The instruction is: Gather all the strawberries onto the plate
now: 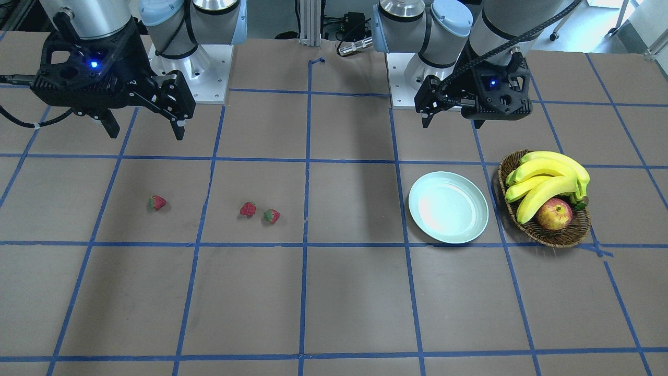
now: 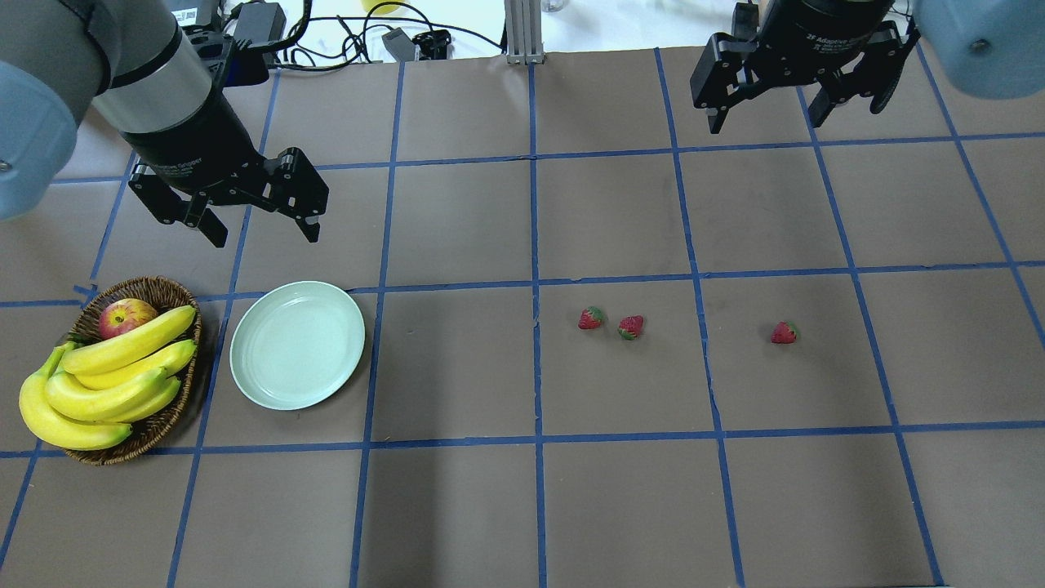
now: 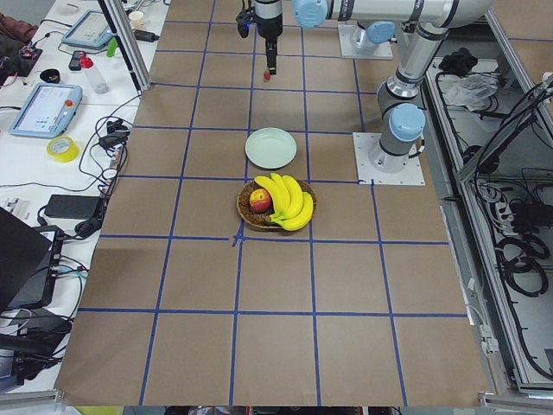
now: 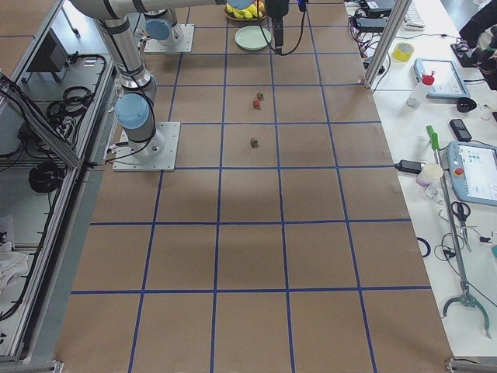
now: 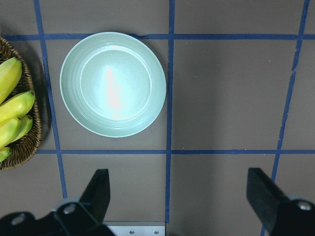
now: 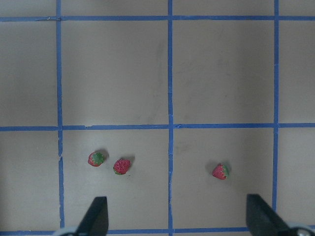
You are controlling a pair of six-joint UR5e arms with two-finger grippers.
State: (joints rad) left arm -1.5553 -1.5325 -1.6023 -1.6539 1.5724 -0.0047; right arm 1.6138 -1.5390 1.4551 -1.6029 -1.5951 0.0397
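Observation:
Three strawberries lie on the brown table: two close together point(image 2: 591, 318) point(image 2: 630, 327) and one apart point(image 2: 784, 332). In the right wrist view they show as a pair point(image 6: 96, 159) point(image 6: 121, 166) and a single berry point(image 6: 220, 171). The pale mint plate point(image 2: 297, 344) sits bare on the robot's left side, also in the left wrist view point(image 5: 113, 83). My left gripper point(image 2: 266, 238) hangs open above the table just behind the plate, holding nothing. High over the far right squares my right gripper point(image 2: 766, 124) is open, well back from the berries.
A wicker basket point(image 2: 155, 290) with bananas point(image 2: 106, 384) and an apple point(image 2: 124, 317) stands beside the plate, near the table's left end. Blue tape lines grid the table. Both arm bases point(image 1: 193, 78) stand at the robot's edge.

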